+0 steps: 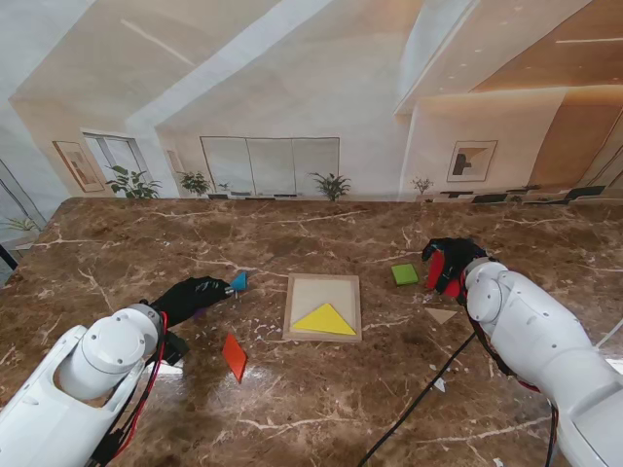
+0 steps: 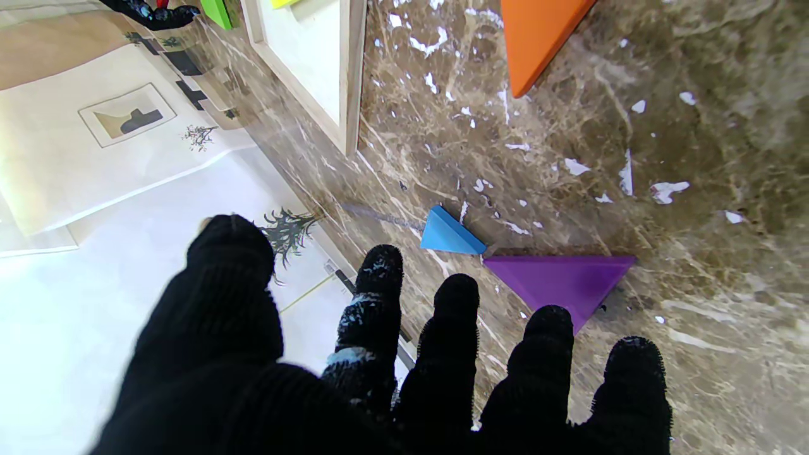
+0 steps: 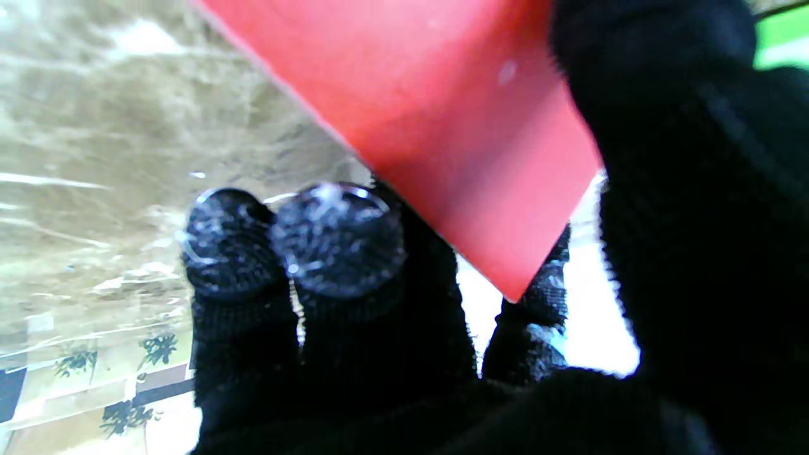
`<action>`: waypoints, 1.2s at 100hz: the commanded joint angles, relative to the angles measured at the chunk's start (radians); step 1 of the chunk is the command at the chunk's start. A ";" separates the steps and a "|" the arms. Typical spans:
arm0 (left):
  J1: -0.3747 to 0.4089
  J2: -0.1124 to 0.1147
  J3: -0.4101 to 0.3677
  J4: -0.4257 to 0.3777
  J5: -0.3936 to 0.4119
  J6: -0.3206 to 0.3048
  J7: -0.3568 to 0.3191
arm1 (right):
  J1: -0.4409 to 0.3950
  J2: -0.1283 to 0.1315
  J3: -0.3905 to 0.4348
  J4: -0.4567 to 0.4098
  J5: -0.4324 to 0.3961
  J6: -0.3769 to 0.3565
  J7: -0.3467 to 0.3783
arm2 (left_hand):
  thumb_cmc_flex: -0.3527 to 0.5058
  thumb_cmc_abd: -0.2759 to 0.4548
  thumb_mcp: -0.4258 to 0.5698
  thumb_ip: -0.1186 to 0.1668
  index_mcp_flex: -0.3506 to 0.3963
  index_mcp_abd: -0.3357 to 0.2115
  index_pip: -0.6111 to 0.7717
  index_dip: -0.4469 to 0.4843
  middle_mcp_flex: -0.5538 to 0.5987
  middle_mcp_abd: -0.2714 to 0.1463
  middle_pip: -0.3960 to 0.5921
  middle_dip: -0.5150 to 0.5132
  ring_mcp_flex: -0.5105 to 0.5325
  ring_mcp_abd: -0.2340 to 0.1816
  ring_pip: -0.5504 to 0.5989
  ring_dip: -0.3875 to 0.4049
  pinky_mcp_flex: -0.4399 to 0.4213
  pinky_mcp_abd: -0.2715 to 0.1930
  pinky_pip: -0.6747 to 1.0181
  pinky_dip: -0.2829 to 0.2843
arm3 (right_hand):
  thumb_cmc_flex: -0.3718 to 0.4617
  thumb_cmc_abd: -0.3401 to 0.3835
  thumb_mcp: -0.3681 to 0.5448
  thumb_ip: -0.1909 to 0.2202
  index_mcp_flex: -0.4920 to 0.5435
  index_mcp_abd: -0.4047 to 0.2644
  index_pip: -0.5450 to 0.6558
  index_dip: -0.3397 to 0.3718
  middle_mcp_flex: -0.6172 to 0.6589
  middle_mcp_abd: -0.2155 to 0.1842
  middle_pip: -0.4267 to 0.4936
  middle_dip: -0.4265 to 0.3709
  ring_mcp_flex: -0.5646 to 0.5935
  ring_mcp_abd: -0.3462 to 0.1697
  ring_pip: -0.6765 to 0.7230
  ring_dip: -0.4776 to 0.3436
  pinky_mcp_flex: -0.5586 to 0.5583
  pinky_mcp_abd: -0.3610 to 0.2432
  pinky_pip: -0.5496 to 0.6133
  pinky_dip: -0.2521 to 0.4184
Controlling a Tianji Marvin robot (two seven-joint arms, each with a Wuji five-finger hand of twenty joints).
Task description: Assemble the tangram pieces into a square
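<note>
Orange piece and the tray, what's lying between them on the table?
Nothing: bare marble between the orange piece and tray, shown in the stand view.

No readable text or labels anywhere

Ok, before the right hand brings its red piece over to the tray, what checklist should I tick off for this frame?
1. Right hand shut on the red piece: ok, thumb and fingers pinch it.
2. Tray has free space: ok, only the yellow triangle lies in it.
3. Path to the tray free: cannot tell; the green piece lies close beside the hand.
4. Left hand out of the way: ok, open over the purple triangle and blue triangle.
5. Red piece's orientation for fitting: cannot tell.
</note>
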 commanded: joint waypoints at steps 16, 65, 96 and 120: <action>-0.002 0.000 0.005 0.013 0.002 0.001 -0.005 | -0.054 0.009 0.013 -0.016 -0.027 0.021 0.037 | 0.036 0.033 -0.030 0.018 0.021 0.002 -0.004 -0.022 0.020 0.007 0.006 -0.003 0.001 -0.018 -0.019 -0.008 -0.011 -0.024 -0.028 0.024 | 0.178 0.123 0.163 0.114 0.020 0.282 0.038 -0.017 0.116 -0.178 0.065 -0.007 -0.024 -0.083 0.037 0.021 0.015 -0.014 0.015 0.014; -0.006 -0.002 0.008 0.025 0.001 -0.010 0.001 | -0.077 0.024 0.041 -0.068 -0.060 0.052 0.061 | 0.036 0.032 -0.030 0.019 0.024 0.004 -0.005 -0.022 0.019 0.007 0.006 -0.003 0.001 -0.017 -0.019 -0.008 -0.011 -0.024 -0.028 0.024 | 0.146 0.056 0.190 0.084 0.214 0.451 0.163 0.002 0.157 -0.216 0.060 -0.059 -0.023 -0.121 0.054 0.046 0.073 -0.075 -0.002 -0.024; -0.005 -0.001 0.007 0.025 0.000 -0.009 0.000 | -0.076 0.025 0.048 -0.065 -0.063 0.051 0.055 | 0.037 0.033 -0.030 0.019 0.024 0.004 -0.006 -0.022 0.018 0.006 0.005 -0.004 0.002 -0.019 -0.019 -0.008 -0.011 -0.024 -0.028 0.024 | 0.122 0.102 0.174 0.087 0.308 0.223 0.403 -0.096 0.167 -0.162 0.052 -0.112 -0.023 -0.118 0.073 0.054 0.086 -0.014 -0.012 -0.028; -0.008 0.000 0.008 0.030 0.005 -0.012 -0.005 | -0.075 0.027 0.072 -0.076 -0.059 0.048 0.070 | 0.036 0.033 -0.031 0.019 0.025 0.005 -0.006 -0.022 0.020 0.009 0.006 -0.003 0.001 -0.018 -0.019 -0.008 -0.010 -0.023 -0.028 0.024 | 0.031 0.245 0.165 0.093 0.337 0.118 0.523 -0.174 0.167 -0.127 0.040 -0.103 -0.024 -0.094 0.071 0.047 0.078 0.019 -0.014 -0.014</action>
